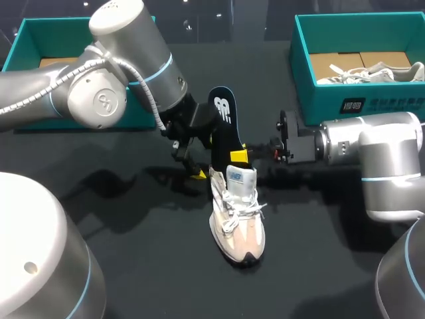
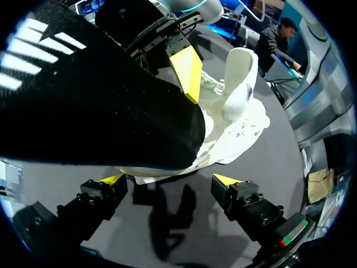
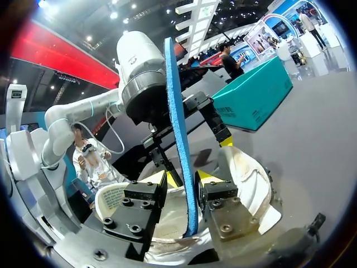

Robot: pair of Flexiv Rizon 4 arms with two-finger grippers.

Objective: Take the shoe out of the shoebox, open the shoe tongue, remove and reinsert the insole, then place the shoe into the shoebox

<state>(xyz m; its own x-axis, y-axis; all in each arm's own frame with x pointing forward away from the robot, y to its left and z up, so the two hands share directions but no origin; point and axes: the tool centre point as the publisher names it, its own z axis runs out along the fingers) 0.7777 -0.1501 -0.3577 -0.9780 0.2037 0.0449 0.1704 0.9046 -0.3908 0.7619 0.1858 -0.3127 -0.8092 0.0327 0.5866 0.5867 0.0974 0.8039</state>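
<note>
A white and pink sneaker (image 1: 238,222) stands on the dark table, toe toward the front edge. A black insole (image 1: 224,126) with a white logo stands on end over its opening, its lower end dipping into the shoe (image 3: 248,181). My right gripper (image 1: 238,155) is part open around the insole, whose blue edge (image 3: 177,123) runs between its fingers (image 3: 181,188). My left gripper (image 1: 204,158) is open just left of the insole. In the left wrist view the insole (image 2: 95,95) and the shoe (image 2: 237,109) lie ahead of that gripper (image 2: 167,181), with nothing between its fingers.
An open teal shoebox (image 1: 352,103) at the back right holds a second pale shoe (image 1: 375,72). Another teal box (image 1: 30,40) stands at the back left, behind my left arm. Bare dark table lies in front of and to both sides of the sneaker.
</note>
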